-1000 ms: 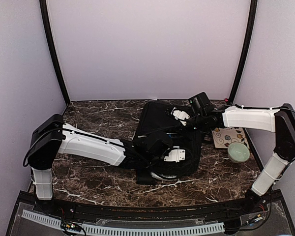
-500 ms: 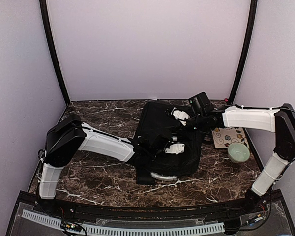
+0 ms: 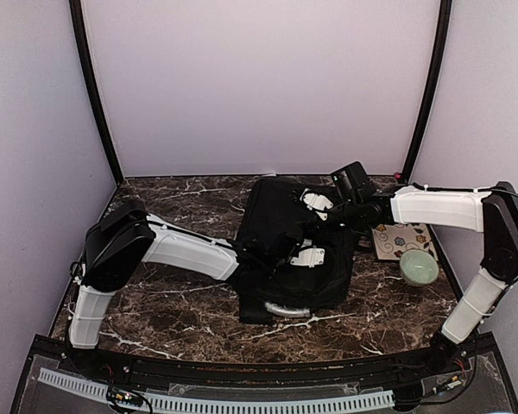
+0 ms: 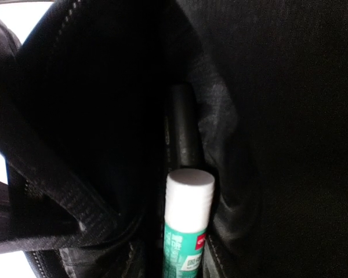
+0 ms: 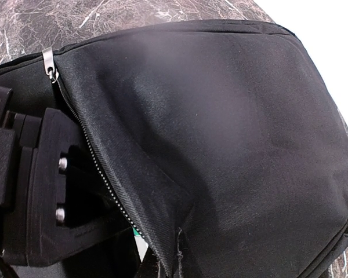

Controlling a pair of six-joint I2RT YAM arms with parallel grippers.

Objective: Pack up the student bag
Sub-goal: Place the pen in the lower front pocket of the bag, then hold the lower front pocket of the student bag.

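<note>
The student bag, a large black backpack, lies in the middle of the marble table. My right gripper is shut on the bag's upper flap and holds the zipped opening apart. My left gripper reaches inside the bag through that opening. A glue stick with a white cap and a green label stands between its jaws. The fingers are lost in the dark, so I cannot see whether they press on the stick. A dark cylinder lies deeper in the bag.
A patterned card and a pale green bowl sit at the table's right edge. The bag's light grey handle loop points toward the near edge. A black strap crosses the inside of the bag.
My left arm has pushed farther away from the near edge, carrying its gripper deeper into the bag. The right arm and the flap it holds have not moved.
</note>
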